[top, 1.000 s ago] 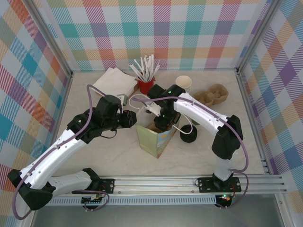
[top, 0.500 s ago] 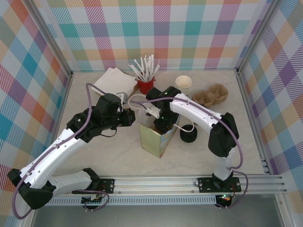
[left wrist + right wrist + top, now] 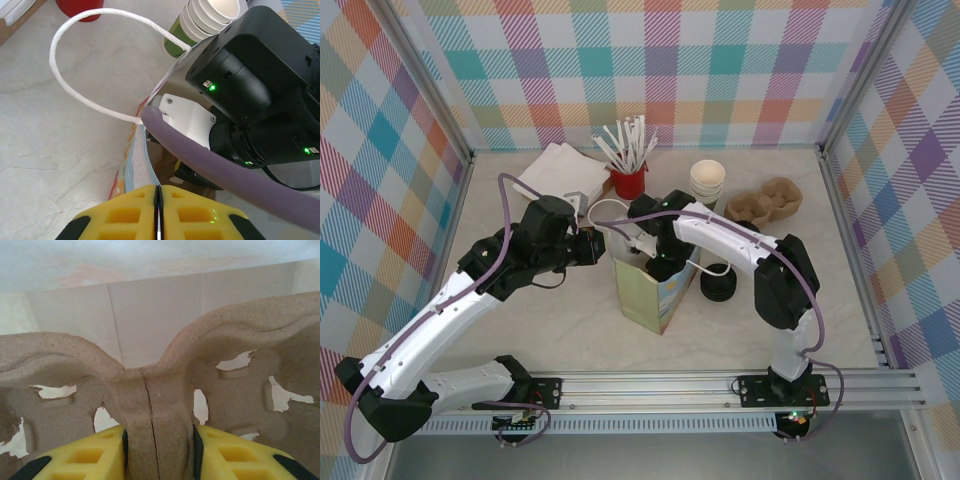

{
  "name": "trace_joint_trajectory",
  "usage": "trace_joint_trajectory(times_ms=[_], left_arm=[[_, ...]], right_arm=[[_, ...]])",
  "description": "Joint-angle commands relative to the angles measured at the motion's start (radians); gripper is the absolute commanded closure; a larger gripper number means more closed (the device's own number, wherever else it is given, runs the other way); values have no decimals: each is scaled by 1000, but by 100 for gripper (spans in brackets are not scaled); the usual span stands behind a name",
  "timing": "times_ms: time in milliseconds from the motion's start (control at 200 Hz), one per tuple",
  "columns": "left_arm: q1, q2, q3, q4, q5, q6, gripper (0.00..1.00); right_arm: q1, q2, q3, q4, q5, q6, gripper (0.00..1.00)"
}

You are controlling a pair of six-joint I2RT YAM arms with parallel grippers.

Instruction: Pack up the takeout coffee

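Paper bag (image 3: 645,295): upright at the middle of the table (image 3: 570,335), mouth open, white cord handle (image 3: 53,52) arched out from the rim on its far-left side.

Left gripper (image 3: 158,189): clenched at the bag's left rim, yellow pads pressed flat together, paper wall leading straight into the seam between them. Grasping the bag wall.

Right gripper (image 3: 159,434): inside the bag's mouth, entered from the far-right side. Fingers part-spread and clamped on the central ridge of a brown pulp cup carrier (image 3: 160,390). Carrier inside the bag, with pale inner bag walls behind it in the right wrist view.

Position of the single takeout coffee cup: cannot be told.

Stack of nested cups (image 3: 707,182): upright near the table's far edge, right of the middle, with green walls and cream rims, just beyond the right arm's wrist.

Second pulp carrier (image 3: 767,203): toward the far-right corner, just beside the cup stack, apart from both grippers.

Black lids (image 3: 718,288): stacked on the table just right of the bag, beside the right forearm.

Red holder (image 3: 628,182) with white sticks: near the far edge at the middle, beyond the bag.

Pale paper stack (image 3: 560,170): toward the far-left corner, beyond the left gripper.
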Motion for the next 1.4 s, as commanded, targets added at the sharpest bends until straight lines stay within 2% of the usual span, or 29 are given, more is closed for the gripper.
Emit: trace_joint_trajectory(times_ms=[0,325,795,1005,1395], left_arm=[[-10,-16,40,-22,-11,19,88],[-11,-13,52,-26,-12,23,88],[-14,-19,67,-36,-11,20,89],[-23,-21,69,-35,-10,20,89],[-34,-40,72,-46,-25,18,87]], right_arm=[[9,24,-22,-10,5,-14,63],[9,28,-41,9,-3,-16,61],[6,-48,38,12,-44,-12,38],[3,-67,110,-1,-49,4,29],[-24,-99,369,-58,-87,60,23]])
